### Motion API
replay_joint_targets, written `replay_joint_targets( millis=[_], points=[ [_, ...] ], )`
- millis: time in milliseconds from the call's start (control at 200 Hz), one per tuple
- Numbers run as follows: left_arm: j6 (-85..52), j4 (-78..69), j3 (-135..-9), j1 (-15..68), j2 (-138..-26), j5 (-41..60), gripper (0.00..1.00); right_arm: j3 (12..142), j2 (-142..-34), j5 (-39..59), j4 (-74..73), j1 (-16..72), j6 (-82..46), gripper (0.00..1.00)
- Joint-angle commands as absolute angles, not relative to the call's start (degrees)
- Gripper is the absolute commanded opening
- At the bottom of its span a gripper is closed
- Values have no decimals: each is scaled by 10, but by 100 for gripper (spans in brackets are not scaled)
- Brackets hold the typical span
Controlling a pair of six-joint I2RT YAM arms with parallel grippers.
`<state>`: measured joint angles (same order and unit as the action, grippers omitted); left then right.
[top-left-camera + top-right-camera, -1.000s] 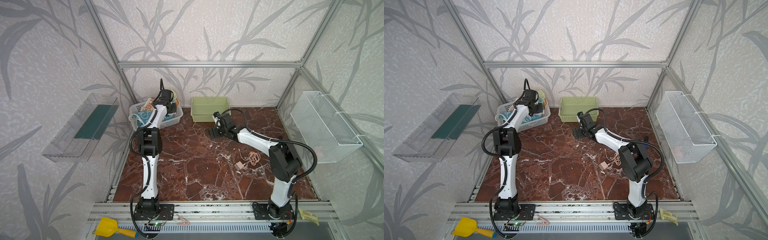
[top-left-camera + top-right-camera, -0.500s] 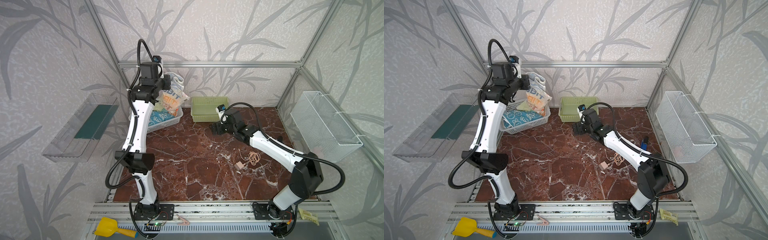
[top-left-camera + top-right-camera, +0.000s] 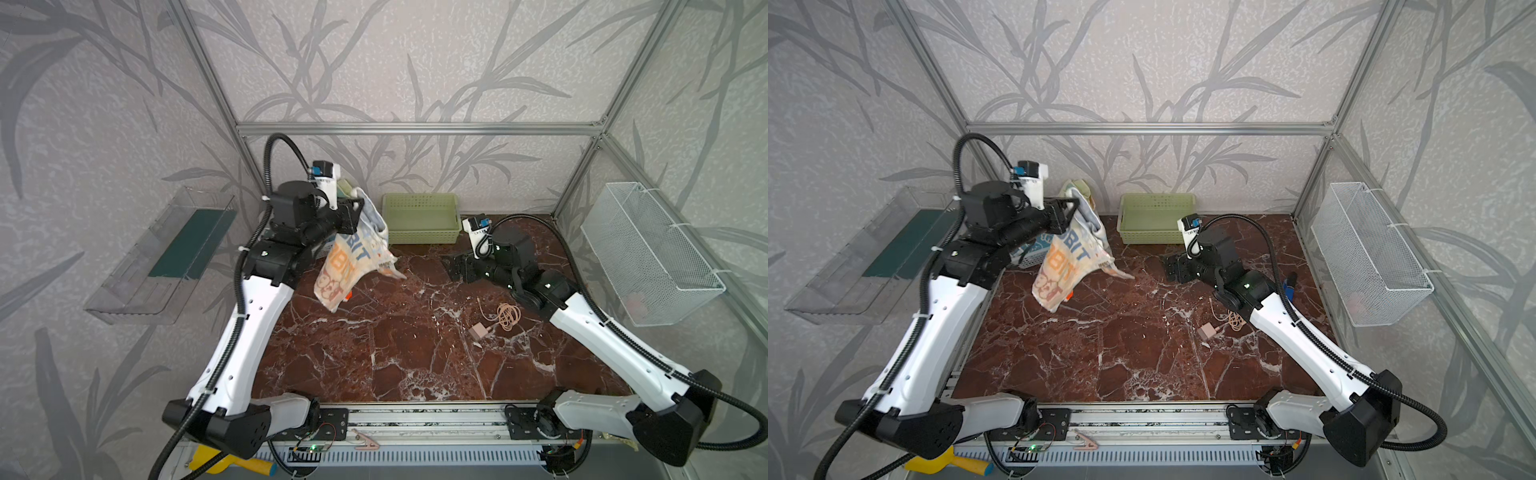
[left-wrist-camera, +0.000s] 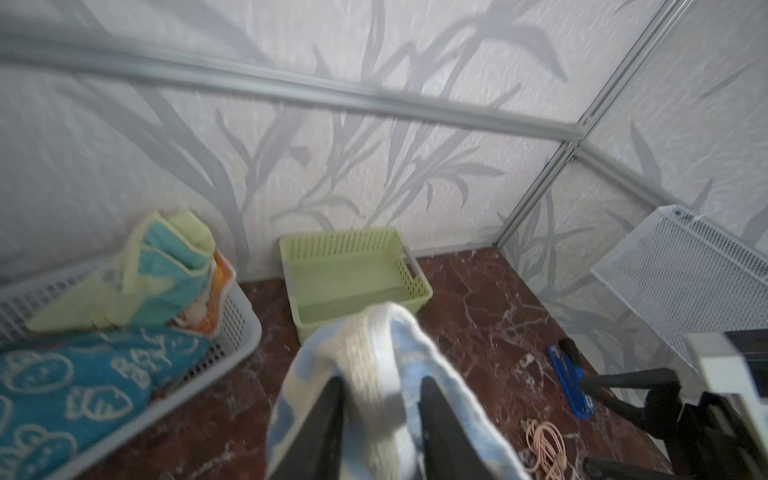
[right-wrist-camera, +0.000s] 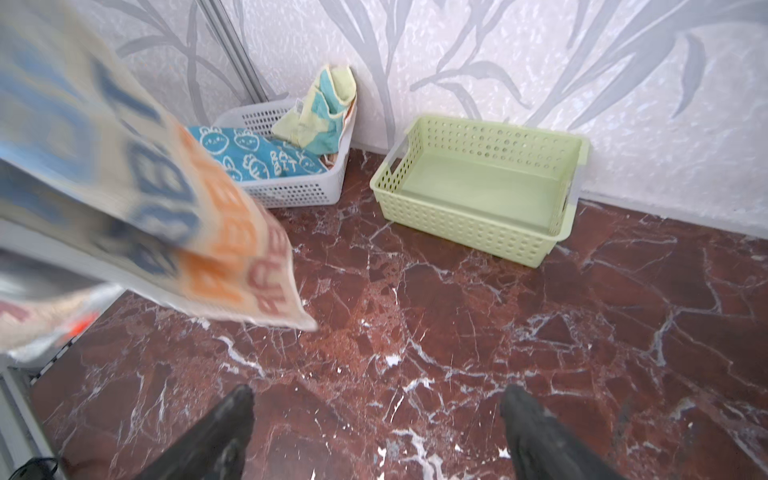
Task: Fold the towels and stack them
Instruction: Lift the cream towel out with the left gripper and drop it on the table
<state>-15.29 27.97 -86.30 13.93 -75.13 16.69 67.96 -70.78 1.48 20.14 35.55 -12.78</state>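
A striped towel (image 3: 353, 266) with blue and orange lettering hangs in the air off my left gripper (image 3: 357, 212), above the table's back left. In the left wrist view the towel (image 4: 374, 332) lies bunched between and over the parted fingers of that gripper (image 4: 380, 382), which stands open. More towels fill the white basket (image 5: 299, 195): a blue bunny one (image 5: 249, 158) and a pale-yellow and teal one (image 5: 328, 112) propped on the wall. My right gripper (image 3: 455, 268) hovers high over the marble, open and empty (image 5: 378, 399), right of the hanging towel (image 5: 145, 187).
An empty green basket (image 3: 419, 218) stands against the back wall. A coiled beige cable (image 3: 505, 316) with a small charger (image 3: 478, 332) lies beside the right arm. A white wire basket (image 3: 648, 253) hangs on the right wall, a clear shelf (image 3: 166, 253) on the left.
The left arm rose out of the white basket with the striped towel and swung it toward the table; its jaws have since parted. The right arm rose and shifted too.
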Motion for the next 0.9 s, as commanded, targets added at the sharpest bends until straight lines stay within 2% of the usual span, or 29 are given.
replay_joint_targets(
  millis=[0, 165, 330, 455, 645, 755, 895],
  points=[
    [-198, 319, -797, 138, -806, 153, 59, 658, -731, 54, 251, 357, -145, 90],
    [-206, 353, -728, 137, -803, 95, 58, 644, -802, 108, 237, 363, -167, 82],
    [-231, 313, -616, 140, -769, 109, 47, 635, -866, 134, 186, 383, -191, 64],
    [-236, 269, -556, 164, -767, 138, 42, 639, -923, 149, 163, 396, -200, 53],
    [-217, 251, -537, 259, -781, 92, 46, 665, -1010, 148, 154, 396, -209, 55],
    [-264, 205, -501, 273, -774, 96, 52, 697, -1059, 149, 163, 396, -206, 59],
    [-301, 163, -455, 285, -755, 82, 53, 724, -1107, 148, 159, 396, -211, 62]
  ],
)
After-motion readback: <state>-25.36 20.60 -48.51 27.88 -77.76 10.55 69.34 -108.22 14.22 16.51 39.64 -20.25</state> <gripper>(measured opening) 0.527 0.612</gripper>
